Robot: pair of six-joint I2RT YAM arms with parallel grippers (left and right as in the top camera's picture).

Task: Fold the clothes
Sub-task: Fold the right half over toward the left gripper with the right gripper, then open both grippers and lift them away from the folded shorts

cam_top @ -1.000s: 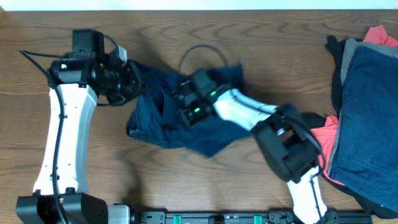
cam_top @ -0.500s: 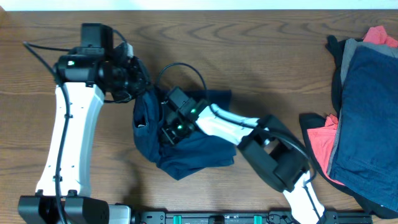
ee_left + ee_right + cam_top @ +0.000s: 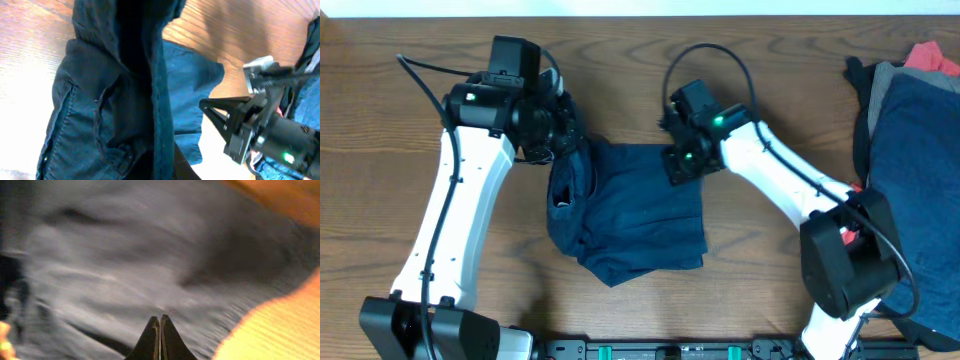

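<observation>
- The navy shorts (image 3: 632, 215) lie mid-table, between the two arms, with their left part held up off the table. Their lower left is bunched into loose folds.
- The rest of the clothes (image 3: 910, 150) sit heaped at the far right edge of the table (image 3: 770, 60), well apart from the shorts.
- Your left gripper (image 3: 563, 138) is at the upper left corner of the shorts. The left wrist view shows a ridge of cloth (image 3: 150, 75) rising into it, so I judge it is pinching the fabric there.
- Your right gripper (image 3: 678, 165) hangs at the upper right corner. Its fingertips (image 3: 154, 330) are pressed together with no cloth showing between them. The view is blurred, so you cannot rule out a thin edge caught there.
- Expect the shorts to be light, limp and a little grippy on the wood. They will likely sag and drag rather than slide as one piece.
- Take hold at the hems or the stitched pocket seam (image 3: 100, 110), where doubled cloth should give the pads more to bite.
- Avoid pinching mid-panel, since that would probably lift one layer and leave the layer under it behind.
- Hold two corners level when you fold, or the limp side will likely trail and crease.
</observation>
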